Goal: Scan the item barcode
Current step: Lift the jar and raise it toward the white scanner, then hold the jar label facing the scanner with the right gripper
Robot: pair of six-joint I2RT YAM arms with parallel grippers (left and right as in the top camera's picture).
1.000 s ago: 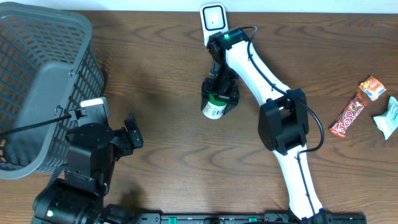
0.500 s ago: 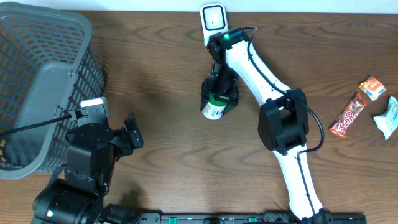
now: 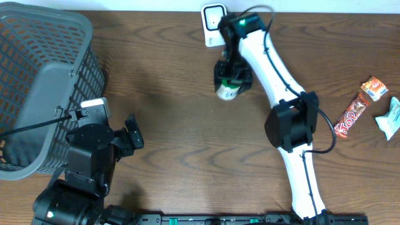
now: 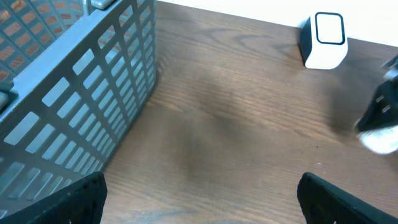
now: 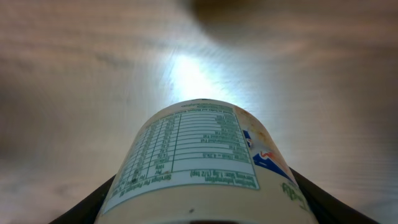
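While the right arm (image 3: 269,69) is reaching across the tabletop (image 3: 187,94) in the overhead view, the right jaws are clasping a white container (image 3: 229,90) just in front of the scanner (image 3: 212,15). From the left wrist, the left jaws are standing wide apart beside the basket (image 4: 74,93). From the right wrist, the white container (image 5: 199,162) is showing its nutrition label, sitting between the dark jaws.

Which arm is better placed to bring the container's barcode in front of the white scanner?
The right arm. Its jaws are closed on the container, right next to the scanner. The left arm is far off beside the basket, jaws open and empty.
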